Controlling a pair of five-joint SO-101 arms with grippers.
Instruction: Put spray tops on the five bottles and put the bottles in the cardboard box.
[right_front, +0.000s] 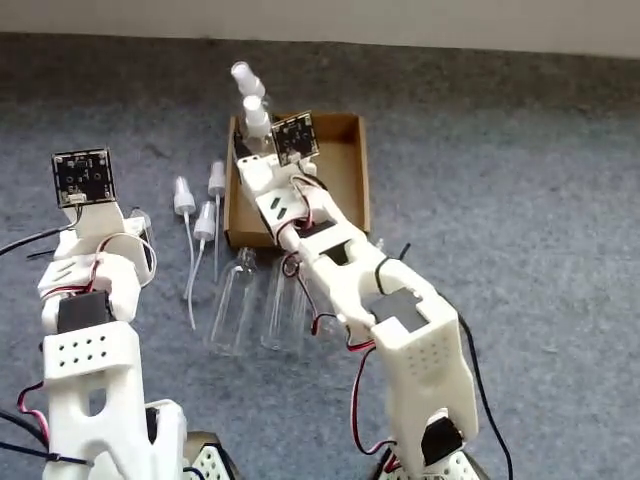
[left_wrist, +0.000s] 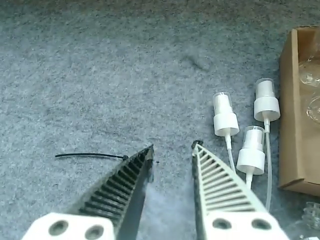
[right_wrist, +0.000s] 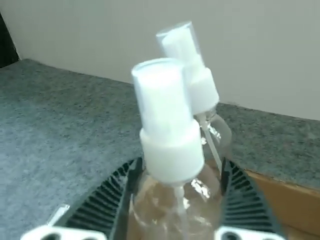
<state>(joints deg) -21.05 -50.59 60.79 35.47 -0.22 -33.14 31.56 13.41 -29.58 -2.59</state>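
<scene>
My right gripper (right_wrist: 180, 166) is part open around a clear bottle (right_wrist: 172, 200) with a white spray top (right_wrist: 167, 130), upright at the far left corner of the cardboard box (right_front: 343, 165). A second topped bottle (right_wrist: 192, 75) stands just behind it. From above, both bottles (right_front: 257, 115) (right_front: 245, 80) rise at that corner with the right gripper (right_front: 256, 150) below them. Three loose spray tops (left_wrist: 225, 117) (left_wrist: 266, 102) (left_wrist: 251, 150) lie left of the box. My left gripper (left_wrist: 173, 147) hovers open and empty over the carpet beside them. Three uncapped bottles (right_front: 232, 300) (right_front: 284, 300) lie in front of the box.
A black zip tie (left_wrist: 90, 156) lies on the grey carpet beside the left gripper. The box wall (left_wrist: 292, 110) stands just past the spray tops. The right arm (right_front: 400, 320) stretches over the lying bottles and the box's near side.
</scene>
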